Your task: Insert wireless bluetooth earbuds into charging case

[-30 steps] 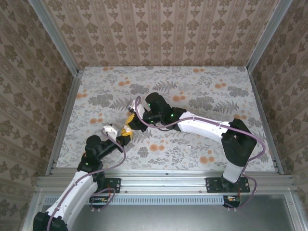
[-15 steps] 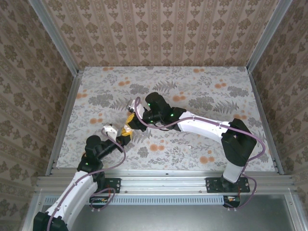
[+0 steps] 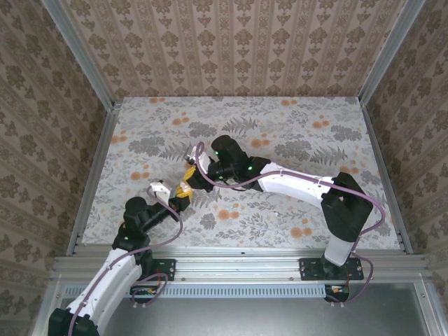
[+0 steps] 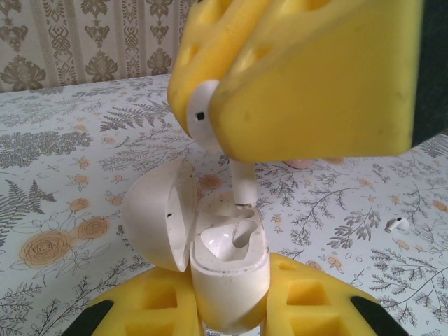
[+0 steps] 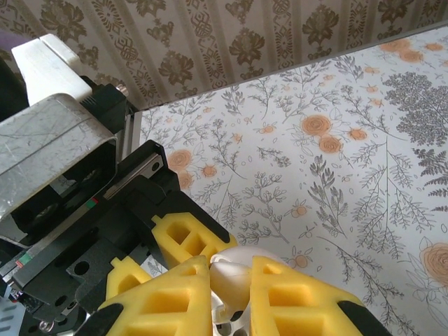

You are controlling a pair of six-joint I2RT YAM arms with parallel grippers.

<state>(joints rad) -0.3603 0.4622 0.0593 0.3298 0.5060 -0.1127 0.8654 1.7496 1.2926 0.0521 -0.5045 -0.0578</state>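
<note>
My left gripper [image 4: 231, 311] is shut on the base of a white charging case [image 4: 231, 280], which stands upright with its lid [image 4: 157, 213] swung open to the left. Directly above it, my right gripper [image 5: 231, 297] is shut on a white earbud [image 4: 201, 115]. The earbud's stem [image 4: 243, 183] points down, with its tip at the mouth of the case's right slot. In the right wrist view the earbud [image 5: 234, 280] sits between the yellow pads with the case lid [image 5: 262, 253] just behind. From above, both grippers [image 3: 183, 185] meet at left of centre.
A second white earbud [image 4: 397, 224] lies loose on the flowered tabletop to the right of the case. The patterned walls [image 3: 231, 49] and metal frame rails [image 3: 94, 171] close in the table on three sides.
Almost nothing has moved. Both grippers keep their hold, and the left wrist has stayed where it was.
</note>
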